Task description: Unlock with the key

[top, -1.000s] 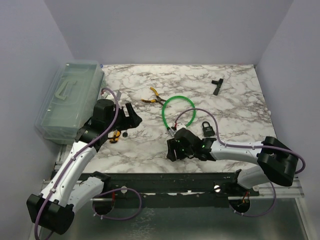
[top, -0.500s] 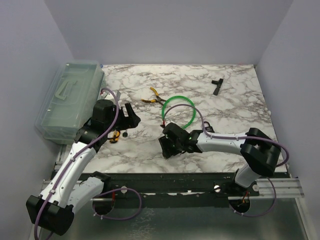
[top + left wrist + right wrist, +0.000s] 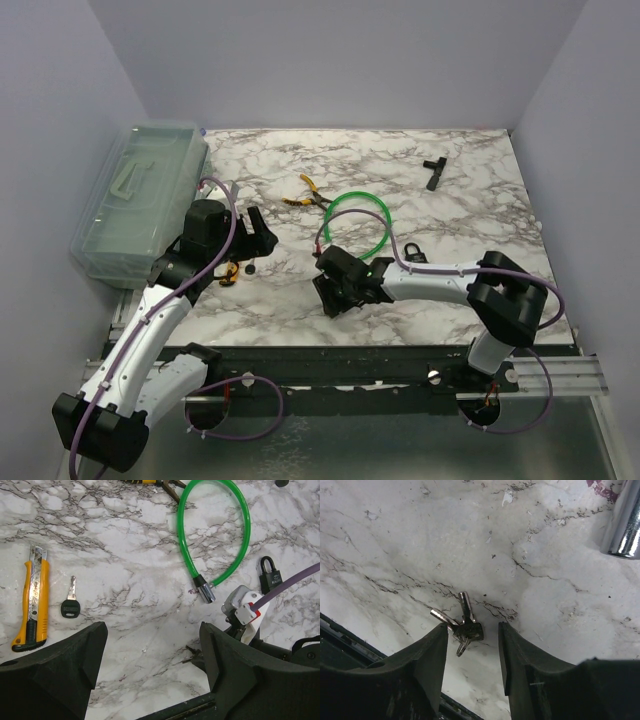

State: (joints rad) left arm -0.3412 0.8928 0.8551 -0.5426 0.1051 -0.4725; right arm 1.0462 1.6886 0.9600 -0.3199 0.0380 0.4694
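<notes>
Pick-up stage, I'd say: the right gripper (image 3: 471,635) stands open astride the tiny silvery metal key (image 3: 464,625) lying near the marbled table (image 3: 395,530)'s front edge, needing a clean pinch next, while the left gripper (image 3: 152,630) hangs open, empty.

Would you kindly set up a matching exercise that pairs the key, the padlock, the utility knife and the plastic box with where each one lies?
Things:
1. the key
2. the padlock
3. the utility knife
4. the plastic box

Places:
A. at the left edge of the table
B. beside the black-headed key
C. on the marble, between the fingers of the right gripper
D. next to the green cable

Pairs: 1-C, 2-D, 3-B, 4-A
</notes>
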